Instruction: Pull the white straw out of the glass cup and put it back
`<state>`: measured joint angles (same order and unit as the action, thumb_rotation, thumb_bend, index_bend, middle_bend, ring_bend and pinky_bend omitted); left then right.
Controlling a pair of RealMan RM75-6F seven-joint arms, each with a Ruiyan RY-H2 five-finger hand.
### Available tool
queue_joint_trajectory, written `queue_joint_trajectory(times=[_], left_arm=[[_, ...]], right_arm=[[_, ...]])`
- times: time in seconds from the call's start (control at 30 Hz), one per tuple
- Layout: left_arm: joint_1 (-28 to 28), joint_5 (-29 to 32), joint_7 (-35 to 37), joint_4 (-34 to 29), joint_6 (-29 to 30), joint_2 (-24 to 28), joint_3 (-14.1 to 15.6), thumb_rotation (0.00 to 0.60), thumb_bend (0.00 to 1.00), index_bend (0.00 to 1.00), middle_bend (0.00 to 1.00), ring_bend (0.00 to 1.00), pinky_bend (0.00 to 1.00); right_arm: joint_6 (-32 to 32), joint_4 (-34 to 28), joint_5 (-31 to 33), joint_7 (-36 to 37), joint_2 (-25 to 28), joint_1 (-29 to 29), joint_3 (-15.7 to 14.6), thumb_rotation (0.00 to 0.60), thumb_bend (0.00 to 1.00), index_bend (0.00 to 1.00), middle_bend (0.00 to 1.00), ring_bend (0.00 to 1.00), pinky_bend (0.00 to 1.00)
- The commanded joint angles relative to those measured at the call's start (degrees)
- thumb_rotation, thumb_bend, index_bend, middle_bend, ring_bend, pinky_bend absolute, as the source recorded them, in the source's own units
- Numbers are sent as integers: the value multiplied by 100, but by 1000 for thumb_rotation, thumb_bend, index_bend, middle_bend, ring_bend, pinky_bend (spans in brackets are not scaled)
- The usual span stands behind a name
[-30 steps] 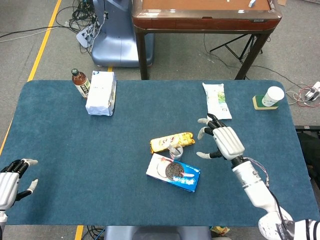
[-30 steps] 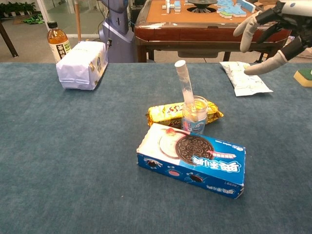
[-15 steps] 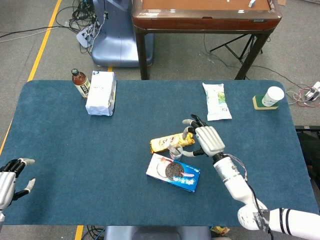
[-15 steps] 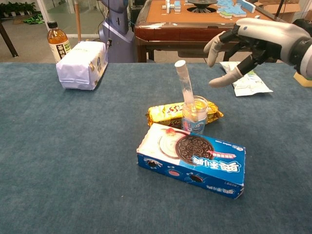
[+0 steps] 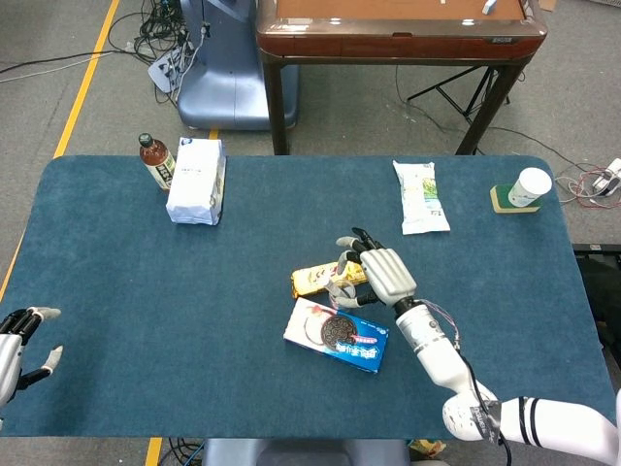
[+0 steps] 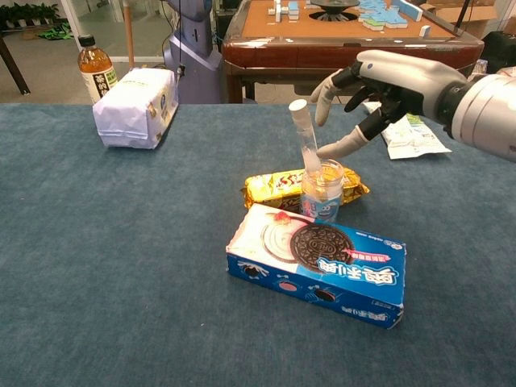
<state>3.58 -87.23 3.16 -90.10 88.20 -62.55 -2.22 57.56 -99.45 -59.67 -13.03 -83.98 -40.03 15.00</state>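
Chest view shows the right hand (image 6: pixel 379 85) now just beside the white straw (image 6: pixel 304 137), its fingers (image 6: pixel 326 85) spread open and holding nothing; a second ago it hung well off to the right, so the reach is nearly done and the grasp is, I judge, next. The straw stands tilted in the small clear glass cup (image 6: pixel 322 191), which sits on the blue table (image 6: pixel 121 266) between a yellow snack packet (image 6: pixel 270 187) and a blue cookie box (image 6: pixel 318 266). The left hand (image 5: pixel 12 342) rests open at the table's near left edge, having drifted slightly outward.
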Motion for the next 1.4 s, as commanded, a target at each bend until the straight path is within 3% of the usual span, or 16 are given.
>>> queue_joint_trajectory(times=[0.03,0.2,0.63,0.87,1.4], left_arm=[[-6,-5,10,2,8,5,0,600,340,297,314,243,399],[-15,-8,35,3,23,12,-4,600,339,297,314,243,398],[-48,-43,102,-3,81,34,-1,600,340,297,314,243,399],[-60,-55,136,4,98,47,-2,600,340,297,314,243,399],[-66,-61,128,-4,97,48,-4,600,339,297,314,243,399]], right_arm=[[10,44,-16,17,-45,-16,-25,600,26,504,206,50,186],[22,142,24,32,-139,-60,-22,600,37,505,206,50,186],[8,320,112,9,-385,-189,-29,600,195,518,206,50,186],[72,359,85,4,-455,-195,-53,600,328,521,206,50,186],[81,441,36,136,-512,-178,-76,600,382,551,213,50,186]])
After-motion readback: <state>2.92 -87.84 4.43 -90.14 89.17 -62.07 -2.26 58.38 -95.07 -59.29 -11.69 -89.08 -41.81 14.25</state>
